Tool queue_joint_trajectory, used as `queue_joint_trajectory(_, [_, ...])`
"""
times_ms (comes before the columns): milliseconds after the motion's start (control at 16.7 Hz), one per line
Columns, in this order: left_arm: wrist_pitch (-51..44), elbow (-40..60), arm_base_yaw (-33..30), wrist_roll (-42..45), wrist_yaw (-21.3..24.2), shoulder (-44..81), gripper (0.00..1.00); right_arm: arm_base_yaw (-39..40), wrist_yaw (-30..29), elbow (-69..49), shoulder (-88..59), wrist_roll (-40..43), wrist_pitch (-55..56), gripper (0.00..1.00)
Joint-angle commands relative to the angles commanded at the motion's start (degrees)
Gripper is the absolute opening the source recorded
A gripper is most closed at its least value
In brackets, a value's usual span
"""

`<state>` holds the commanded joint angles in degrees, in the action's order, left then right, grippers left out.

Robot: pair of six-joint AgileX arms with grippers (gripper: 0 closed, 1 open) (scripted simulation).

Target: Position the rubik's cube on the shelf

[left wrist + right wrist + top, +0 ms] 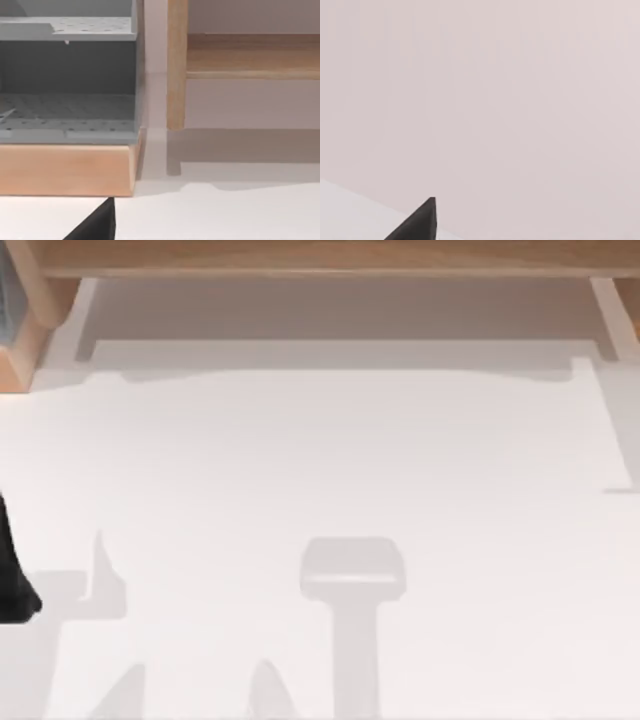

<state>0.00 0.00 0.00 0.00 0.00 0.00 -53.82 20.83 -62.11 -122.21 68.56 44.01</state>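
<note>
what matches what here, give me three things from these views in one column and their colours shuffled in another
Things:
1. shelf
2. table
3. perforated panels

Colours:
a. white
b. grey
c. light-brown wood

Pairs: 1-c, 2-a, 3-b
</note>
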Motion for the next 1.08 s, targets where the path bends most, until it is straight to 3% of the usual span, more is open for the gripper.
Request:
queue_joint_trajectory(540, [0.0, 0.0, 0.0, 0.0, 0.0, 0.0, 1.0, 9.79, -12.7, -45.82, -4.96, -19.62, -66.05, 1.0])
queue_joint_trajectory(840, [0.0, 0.0, 0.0, 0.0, 0.0, 0.0, 1.0, 18.81, -14.81, -65.38, -9.38, -27.23, -97.93, 1.0])
queue_joint_trajectory(1080, [0.0, 0.0, 0.0, 0.0, 0.0, 0.0, 1.0, 25.83, -14.77, -75.31, -14.1, -31.03, -115.49, 1.0])
